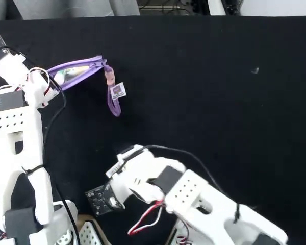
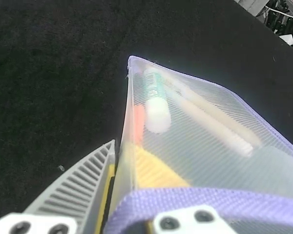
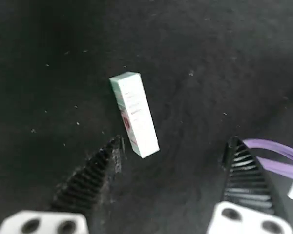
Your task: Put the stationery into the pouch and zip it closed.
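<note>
A translucent pouch [image 1: 76,71] with purple trim hangs tilted at the table's far left, and my left gripper [image 1: 45,84] is shut on its edge. In the left wrist view the pouch [image 2: 200,146] holds a green-and-white stick with a white cap [image 2: 155,105], a long white pen [image 2: 219,124] and orange and yellow items. Its purple strap [image 1: 113,102] with a small tag dangles toward the table. My right gripper [image 3: 175,144] stands open just above the black table. A small white-and-green box [image 3: 134,114] lies flat just beyond its fingertips, slightly nearer one finger.
The black table cloth [image 1: 219,102] stretches wide to the right. The purple strap [image 3: 278,148] lies beside one right finger. The right arm's white body [image 1: 183,194] and loose red and white wires [image 1: 143,222] sit at the near edge.
</note>
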You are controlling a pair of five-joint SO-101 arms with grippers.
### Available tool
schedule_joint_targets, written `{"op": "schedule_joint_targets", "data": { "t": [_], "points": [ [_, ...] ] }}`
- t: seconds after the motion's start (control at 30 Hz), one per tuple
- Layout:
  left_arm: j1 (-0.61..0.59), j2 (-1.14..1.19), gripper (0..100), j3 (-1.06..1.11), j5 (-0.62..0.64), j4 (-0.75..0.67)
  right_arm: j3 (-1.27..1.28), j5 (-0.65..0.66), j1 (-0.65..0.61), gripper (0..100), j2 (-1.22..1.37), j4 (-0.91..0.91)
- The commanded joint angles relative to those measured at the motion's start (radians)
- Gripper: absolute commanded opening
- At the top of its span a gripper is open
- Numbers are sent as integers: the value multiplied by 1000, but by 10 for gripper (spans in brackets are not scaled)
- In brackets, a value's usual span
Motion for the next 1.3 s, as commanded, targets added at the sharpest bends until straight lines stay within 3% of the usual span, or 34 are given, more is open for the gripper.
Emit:
{"op": "schedule_joint_targets", "data": {
  "t": [0.0, 0.2, 0.5, 0.77, 0.93, 1.27],
  "points": [
    [-27, 17, 29, 4, 8, -8, -101, 14, -14, 317, 159, -44],
    [-27, 17, 29, 4, 8, -8, -265, 14, -14, 317, 414, -38],
    [-27, 17, 29, 4, 8, -8, -361, 15, -9, 315, 601, -35],
    [-27, 17, 29, 4, 8, -8, -367, 51, -9, 139, 670, -35],
    [-27, 17, 29, 4, 8, -8, -406, 54, -3, 127, 685, 43],
    [-27, 17, 29, 4, 8, -6, -547, 54, 149, 126, 791, 117]
  ]
}}
